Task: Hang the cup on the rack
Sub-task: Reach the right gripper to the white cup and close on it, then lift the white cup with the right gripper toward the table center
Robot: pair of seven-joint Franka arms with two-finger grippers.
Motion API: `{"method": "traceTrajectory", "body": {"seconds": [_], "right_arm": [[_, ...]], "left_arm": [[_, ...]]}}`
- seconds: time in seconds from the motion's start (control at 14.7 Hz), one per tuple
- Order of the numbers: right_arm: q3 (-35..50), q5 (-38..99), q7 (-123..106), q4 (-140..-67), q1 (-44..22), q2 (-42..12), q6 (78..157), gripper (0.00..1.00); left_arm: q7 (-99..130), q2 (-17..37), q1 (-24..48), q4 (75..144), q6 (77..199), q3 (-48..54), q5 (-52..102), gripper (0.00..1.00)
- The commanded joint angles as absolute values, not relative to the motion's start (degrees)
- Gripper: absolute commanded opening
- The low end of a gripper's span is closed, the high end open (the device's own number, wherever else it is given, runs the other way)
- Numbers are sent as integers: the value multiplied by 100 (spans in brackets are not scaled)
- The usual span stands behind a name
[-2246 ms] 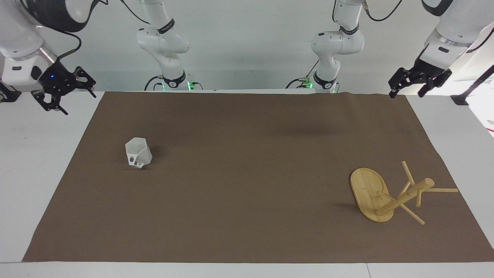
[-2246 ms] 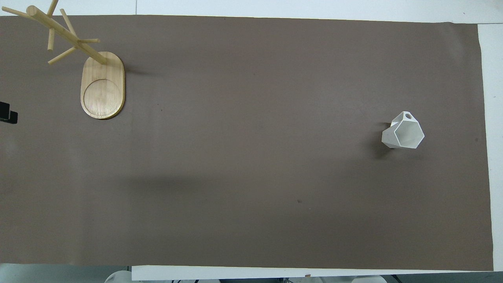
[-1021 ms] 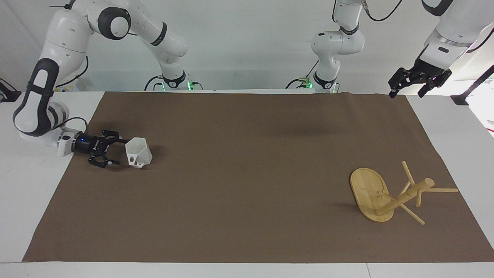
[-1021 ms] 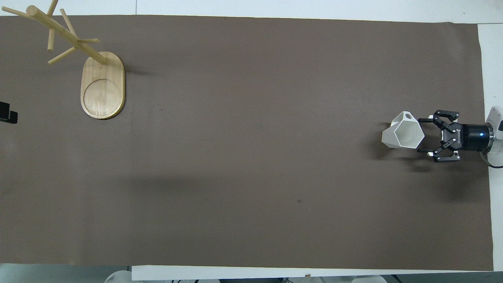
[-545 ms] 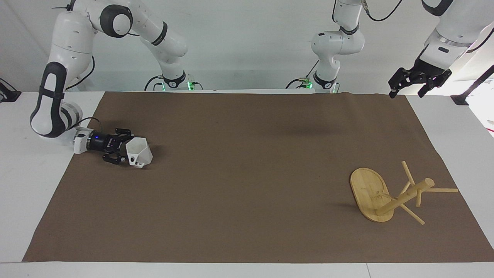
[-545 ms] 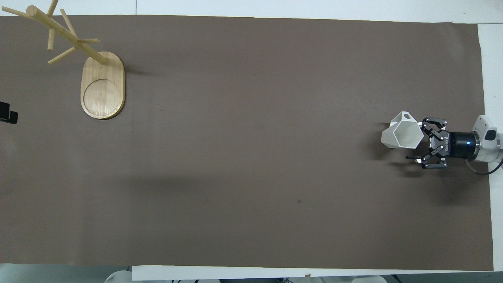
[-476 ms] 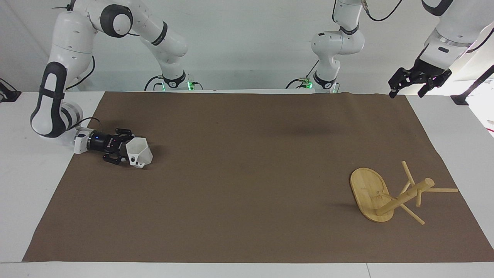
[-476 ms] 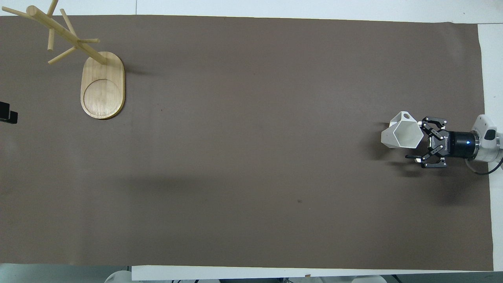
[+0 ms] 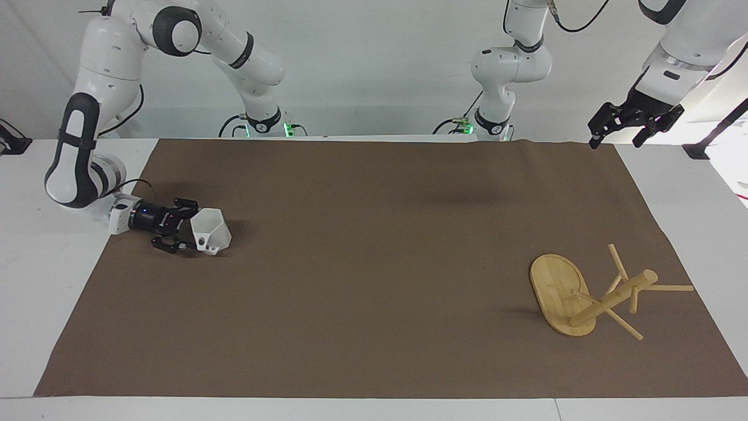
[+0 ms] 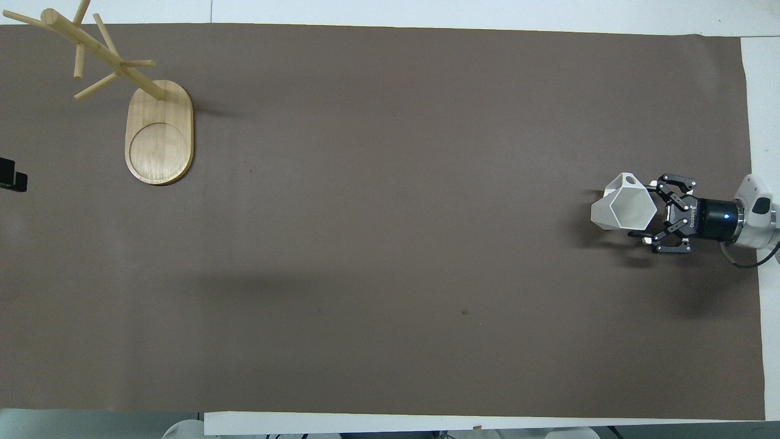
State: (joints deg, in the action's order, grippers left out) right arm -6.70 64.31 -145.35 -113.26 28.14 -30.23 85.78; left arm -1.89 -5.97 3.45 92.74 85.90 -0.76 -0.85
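Cup [image 9: 211, 231] upright on the brown mat [image 9: 374, 263] toward the right arm's end of the table, white and faceted, hexagonal rim open upward, handle with its hole turned away from the robots. Right gripper [image 9: 186, 230] low and level beside it, reaching in from the mat's edge, jaws spread wide to either side of the cup's wall. Near fingertip lost against the cup in the facing view; in the overhead view [image 10: 651, 209] one finger [image 10: 640, 234] dark just under the rim, the other hidden where it meets the handle. Contact with the cup not possible to settle; nothing lifted, cup flat on the mat.

Rack [image 9: 590, 295] well apart, toward the left arm's end, bamboo, oval base flat on the mat, post leaning in both views from camera angle, thin pegs fanned out near the top. Topmost peg cut off by the frame edge in the overhead view [image 10: 122, 91].

Left gripper [image 9: 615, 135] waiting, raised over the mat's corner near its own base, jaws open, holding nothing; only a dark sliver at the overhead frame's edge.
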Motion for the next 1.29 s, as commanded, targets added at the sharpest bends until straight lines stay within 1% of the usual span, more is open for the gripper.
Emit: {"method": "traceTrajectory", "body": {"seconds": [0.0, 0.54, 0.61, 0.68, 0.88, 1.02, 1.09, 1.23], "right_arm": [[-677, 6601, -14616, -11601, 2672, -2856, 8710, 100], [-677, 6601, -14616, -11803, 2575, -2804, 8710, 100], [-677, 6601, -14616, -11804, 2566, -2804, 8710, 96], [-668, 6601, -14634, -11804, 2540, -2804, 8701, 87], [-651, 6609, -14616, -11743, 2365, -2804, 8692, 45], [-615, 6609, -14590, -11463, 2041, -2821, 8666, 26], [-607, 6618, -14581, -11400, 1856, -2813, 8666, 20], [-501, 7108, -14346, -11355, 1382, -2734, 8727, 18]], "left_arm": [[-176, -703, 352, 9369, 8552, -88, -88, 100], [-176, -703, 352, 9369, 8552, -88, -88, 100], [-176, -703, 352, 9369, 8552, -88, -88, 100], [-176, -703, 352, 9369, 8552, -88, -88, 100], [-176, -703, 352, 9369, 8552, -88, -88, 100], [-176, -703, 352, 9369, 8552, -88, -88, 100], [-176, -703, 352, 9369, 8552, -88, -79, 100], [-176, -703, 352, 9369, 8552, -88, -88, 100]]}}
